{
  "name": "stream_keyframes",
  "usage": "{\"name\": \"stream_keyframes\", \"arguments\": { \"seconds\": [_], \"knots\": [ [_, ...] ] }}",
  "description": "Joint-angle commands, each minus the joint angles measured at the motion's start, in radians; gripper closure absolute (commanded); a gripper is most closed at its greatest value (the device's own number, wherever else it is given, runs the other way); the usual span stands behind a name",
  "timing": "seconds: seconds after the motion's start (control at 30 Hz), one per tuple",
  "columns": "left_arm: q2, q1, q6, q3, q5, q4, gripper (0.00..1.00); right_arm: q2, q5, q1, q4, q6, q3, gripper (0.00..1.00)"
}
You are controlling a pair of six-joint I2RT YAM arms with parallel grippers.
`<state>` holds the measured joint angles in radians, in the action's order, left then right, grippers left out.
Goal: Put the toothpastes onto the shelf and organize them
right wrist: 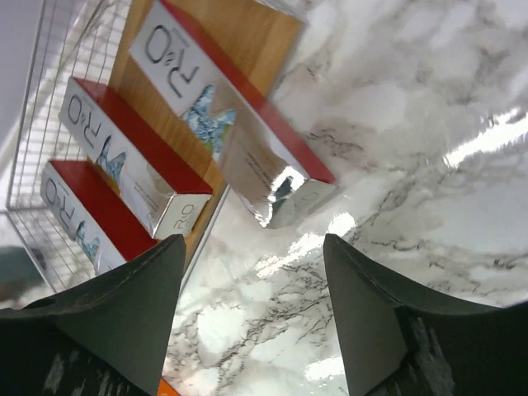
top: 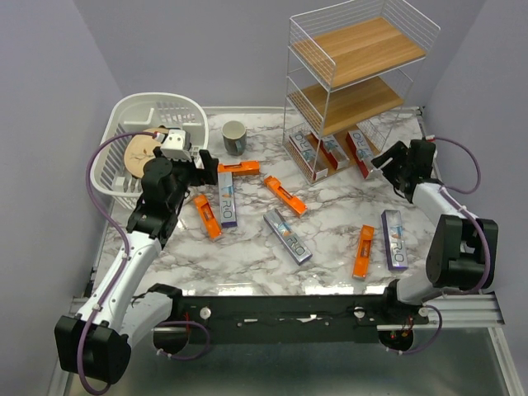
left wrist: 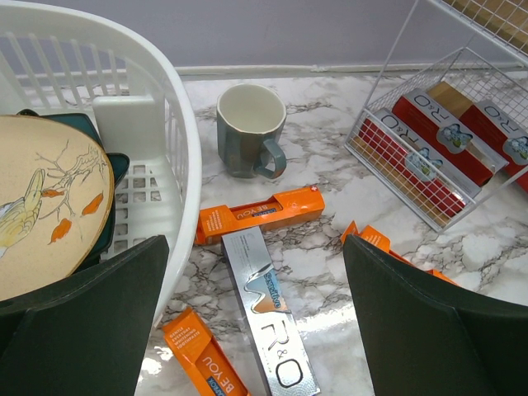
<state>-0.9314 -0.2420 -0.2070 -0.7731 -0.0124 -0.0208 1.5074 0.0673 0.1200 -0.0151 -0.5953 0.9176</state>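
Observation:
The shelf [top: 363, 45] stands at the back right. Three white-red toothpastes [top: 332, 149] lie on its bottom board, also in the right wrist view [right wrist: 124, 157]; the nearest one [right wrist: 239, 132] sticks out past the board's edge. Orange boxes [top: 285, 195] and silver-grey boxes [top: 287, 236] lie scattered on the marble table. My left gripper [top: 205, 167] is open and empty, above a silver-grey box [left wrist: 268, 309] with orange boxes [left wrist: 260, 216] beside it. My right gripper [top: 385, 162] is open and empty over bare marble [right wrist: 252, 330], just in front of the shelf's bottom tier.
A white plastic basket [top: 140, 115] holding a painted plate [left wrist: 41, 206] stands at the back left, close to my left gripper. A grey mug [top: 234, 137] stands behind the boxes. Walls close in on three sides.

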Motion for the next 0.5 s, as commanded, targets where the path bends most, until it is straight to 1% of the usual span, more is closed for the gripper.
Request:
{"name": "stream_keyframes", "arguments": {
  "seconds": [0.0, 0.2, 0.47],
  "knots": [
    [-0.003, 0.006, 0.001, -0.026, -0.014, -0.011, 0.01, 0.019, 0.014, 0.043, 0.147, -0.308, -0.103, 0.25],
    [-0.006, 0.006, 0.004, -0.028, -0.011, -0.013, 0.01, 0.072, 0.038, 0.049, 0.227, -0.391, -0.111, 0.30],
    [-0.014, 0.013, 0.004, -0.032, -0.012, -0.007, 0.01, 0.189, 0.094, 0.050, 0.271, -0.416, -0.034, 0.34]
  ]
}}
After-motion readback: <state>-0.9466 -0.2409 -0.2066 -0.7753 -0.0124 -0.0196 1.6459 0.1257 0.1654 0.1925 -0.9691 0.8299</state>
